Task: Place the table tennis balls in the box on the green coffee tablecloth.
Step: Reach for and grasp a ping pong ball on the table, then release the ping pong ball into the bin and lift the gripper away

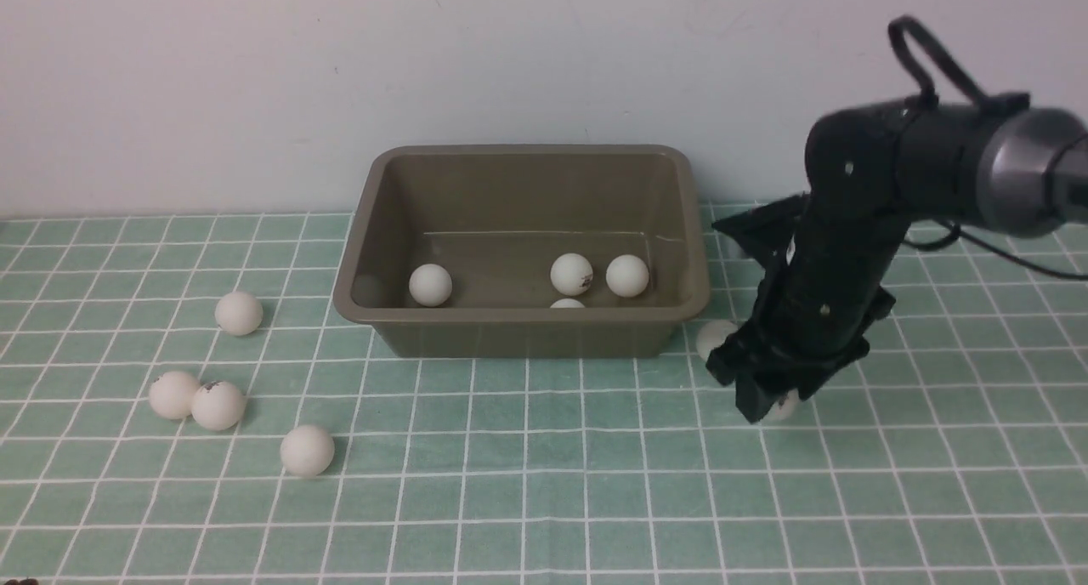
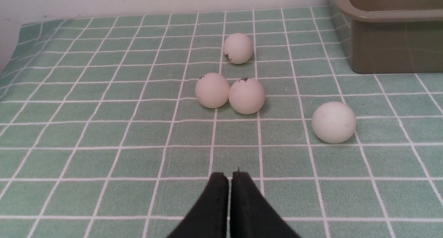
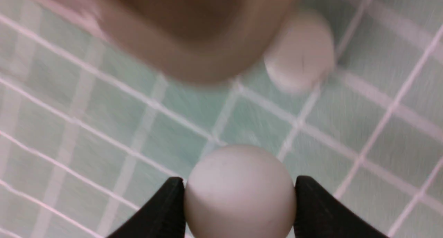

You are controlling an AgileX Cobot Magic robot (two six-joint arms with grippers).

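The olive-brown box is sitting upright near the back edge of the green coffee tablecloth, with four table tennis balls lying inside it. Four more white balls are resting toward the cloth's left edge, and two of them are touching. One ball is lying just beside the box's front right corner, and the last ball is sitting between the right gripper fingers, touching both.

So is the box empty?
No, the box has four balls lying inside it, one half hidden behind its near wall.
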